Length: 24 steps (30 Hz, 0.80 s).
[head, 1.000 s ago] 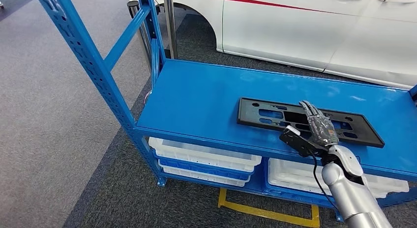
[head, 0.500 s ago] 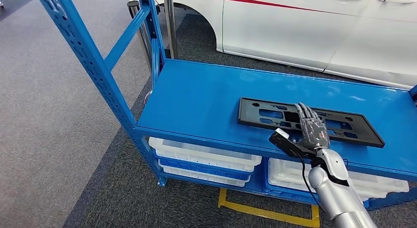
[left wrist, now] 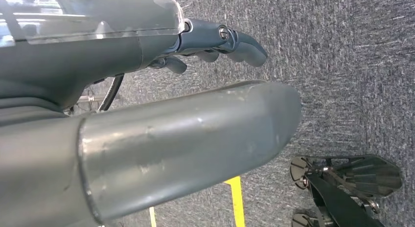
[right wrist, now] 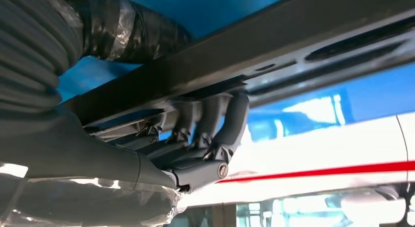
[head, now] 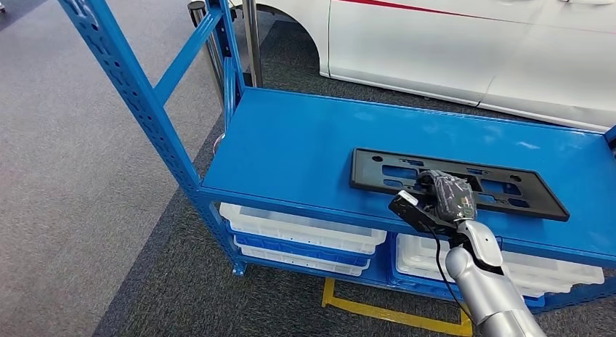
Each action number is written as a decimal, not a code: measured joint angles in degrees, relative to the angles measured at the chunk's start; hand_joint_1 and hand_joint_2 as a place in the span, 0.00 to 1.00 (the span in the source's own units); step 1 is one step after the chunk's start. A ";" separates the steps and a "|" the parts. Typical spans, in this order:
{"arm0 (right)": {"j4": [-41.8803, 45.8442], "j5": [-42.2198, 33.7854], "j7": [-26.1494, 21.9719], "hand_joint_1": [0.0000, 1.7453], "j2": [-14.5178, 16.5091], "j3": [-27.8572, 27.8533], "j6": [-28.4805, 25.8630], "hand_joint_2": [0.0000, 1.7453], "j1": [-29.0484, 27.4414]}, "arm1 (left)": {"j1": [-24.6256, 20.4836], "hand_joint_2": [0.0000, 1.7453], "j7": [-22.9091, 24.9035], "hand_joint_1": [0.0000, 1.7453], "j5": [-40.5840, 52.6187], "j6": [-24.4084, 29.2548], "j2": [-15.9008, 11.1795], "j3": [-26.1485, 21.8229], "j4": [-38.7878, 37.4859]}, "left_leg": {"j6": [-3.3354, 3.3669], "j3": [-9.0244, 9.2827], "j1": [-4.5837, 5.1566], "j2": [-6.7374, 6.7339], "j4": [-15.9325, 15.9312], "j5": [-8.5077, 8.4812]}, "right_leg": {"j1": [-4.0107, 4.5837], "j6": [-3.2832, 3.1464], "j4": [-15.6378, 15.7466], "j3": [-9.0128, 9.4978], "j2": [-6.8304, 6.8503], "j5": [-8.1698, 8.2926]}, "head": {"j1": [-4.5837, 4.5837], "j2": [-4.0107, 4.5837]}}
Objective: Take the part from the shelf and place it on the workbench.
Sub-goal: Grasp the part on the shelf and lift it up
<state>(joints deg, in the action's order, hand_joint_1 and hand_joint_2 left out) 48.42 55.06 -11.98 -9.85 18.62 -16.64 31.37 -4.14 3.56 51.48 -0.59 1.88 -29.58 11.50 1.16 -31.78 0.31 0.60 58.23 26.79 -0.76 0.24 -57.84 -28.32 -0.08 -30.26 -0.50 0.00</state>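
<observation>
The right hand curls its fingers over the near edge of the flat black slotted plate lying on the smooth blue shelf. The left hand hangs empty, fingers loosely curled, above speckled carpet.

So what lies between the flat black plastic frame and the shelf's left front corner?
Nothing: in the head view, bare blue shelf top runs from the black plastic frame to that corner.

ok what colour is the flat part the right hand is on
Black. The part lies on the blue shelf under the right hand; the head view shows it best.
</observation>
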 joint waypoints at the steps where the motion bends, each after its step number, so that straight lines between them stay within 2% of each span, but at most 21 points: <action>1: -0.03 0.05 0.00 1.00 0.07 0.01 0.01 1.00 0.12 | 0.00 0.00 -0.01 0.00 -0.01 -0.02 0.00 -0.01 0.00 | 0.00 0.01 0.00 0.00 0.00 0.00 | 0.00 0.00 0.00 0.00 0.00 0.00 | 0.00 0.00; 7: -0.21 0.28 -0.11 0.99 0.27 0.02 0.25 1.00 0.29 | -0.05 0.00 -1.26 0.00 -0.06 -0.57 0.02 -0.39 0.00 | 0.00 0.04 0.00 0.00 0.00 0.00 | 0.00 0.00 0.00 0.03 0.00 0.00 | 0.00 0.00; 11: -0.23 0.33 -0.21 0.98 0.28 0.02 0.27 1.00 0.28 | -0.13 1.00 -2.32 0.00 -0.19 -0.88 0.09 -1.03 0.00 | 0.00 0.04 0.00 0.00 0.01 0.00 | 0.00 0.00 0.00 0.03 0.00 0.00 | 0.00 0.00; 12: -0.23 0.36 -0.24 0.99 0.28 0.02 0.28 1.00 0.27 | -0.15 0.75 -2.35 0.00 -0.14 -0.87 0.11 -1.13 0.00 | 0.00 0.05 0.00 0.00 0.01 0.00 | 0.00 0.00 0.00 0.03 0.00 0.00 | 0.00 0.00; 15: -0.23 0.52 -0.32 0.99 0.28 0.02 0.37 1.00 0.25 | -0.20 0.75 -2.16 0.00 0.08 -0.87 0.13 -1.36 0.00 | 0.00 0.05 0.00 0.00 0.01 0.00 | 0.00 0.00 0.00 0.03 -0.01 0.00 | 0.00 0.00; 16: -0.23 0.61 -0.33 0.99 0.28 0.02 0.42 1.00 0.25 | -0.20 1.00 -2.12 0.00 0.08 -0.92 0.14 -1.42 0.00 | 0.00 0.05 0.00 -0.01 0.01 0.00 | 0.00 0.00 0.00 0.03 -0.01 0.00 | 0.00 0.00; 24: -0.21 1.23 -0.76 0.98 0.34 0.02 1.15 1.00 0.25 | 0.00 1.00 -0.46 0.00 -0.87 0.38 0.24 -2.94 0.00 | 0.00 0.05 0.00 0.00 0.00 0.00 | 0.00 0.00 0.00 0.06 0.00 0.00 | 0.00 0.00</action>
<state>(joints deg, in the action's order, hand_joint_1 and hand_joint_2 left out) 48.22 56.29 -12.74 -9.51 18.64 -15.49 31.62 -4.14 3.10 50.61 -0.21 2.12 -32.52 11.50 1.16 -31.72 0.31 0.60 58.23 26.79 -0.76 0.24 -57.84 -28.25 -0.08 -30.26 -0.50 0.00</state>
